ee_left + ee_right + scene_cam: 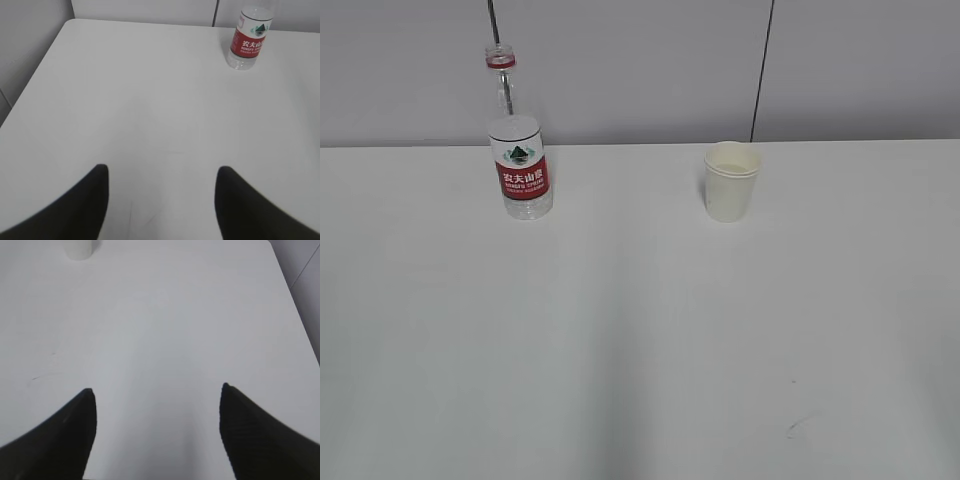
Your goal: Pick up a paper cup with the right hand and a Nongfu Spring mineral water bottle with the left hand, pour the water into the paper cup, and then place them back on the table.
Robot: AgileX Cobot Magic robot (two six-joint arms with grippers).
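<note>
We see our left hand's black gripper only in the left wrist view, its two dark fingers spread wide apart with nothing between them. Our right hand's black gripper likewise stands wide and empty, fingers parted.

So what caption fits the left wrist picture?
Open left claw above the white table, water bottle standing far ahead.
</note>
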